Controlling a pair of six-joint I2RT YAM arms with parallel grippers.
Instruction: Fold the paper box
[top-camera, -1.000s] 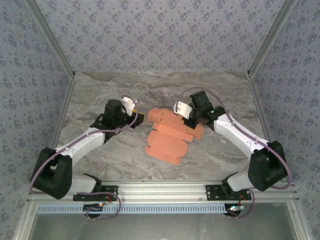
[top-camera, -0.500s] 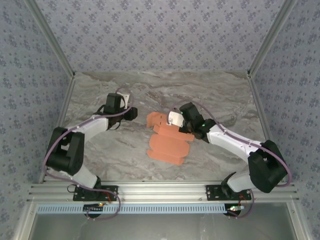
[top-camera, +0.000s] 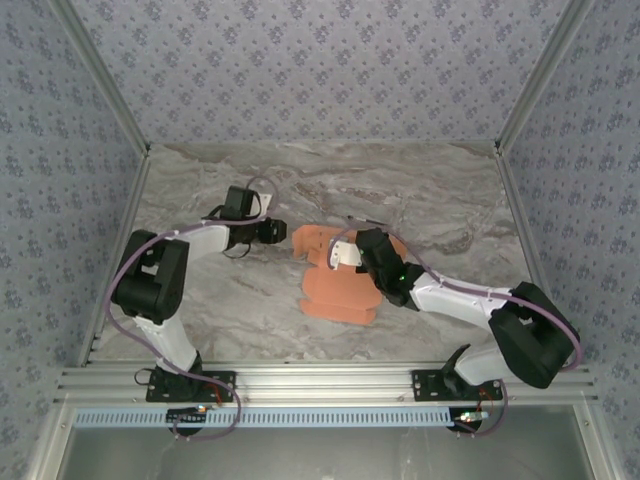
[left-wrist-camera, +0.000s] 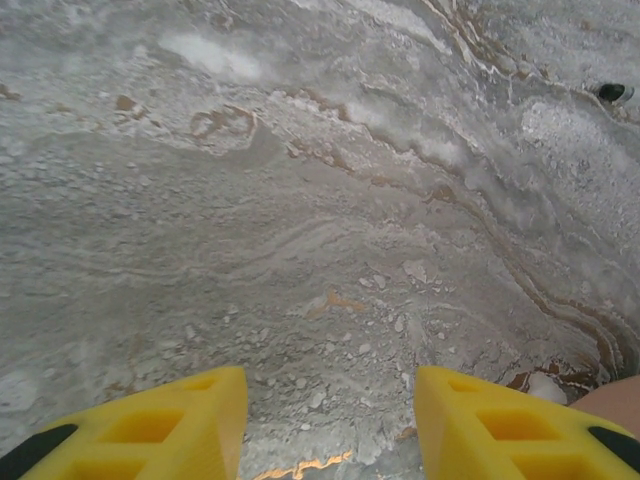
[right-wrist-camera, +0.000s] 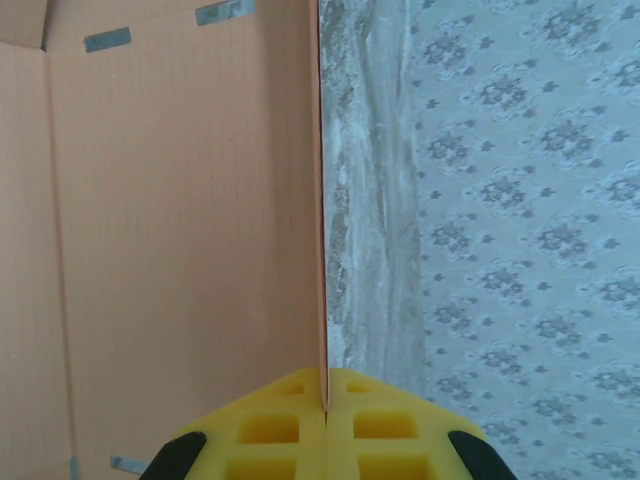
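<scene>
paper box (top-camera: 340, 295), long axis near-to-far, slightly skewed

It is a robot test booth: a marble-pattern table (top-camera: 450, 200), walls (top-camera: 320, 70) with flower wallpaper, an aluminium frame rail (top-camera: 320, 378).

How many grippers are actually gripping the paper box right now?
1. The right gripper is shut on an edge of the paper box, mid-table. The left gripper is open over the table just left of the sheet, nothing between its fingers.
</scene>
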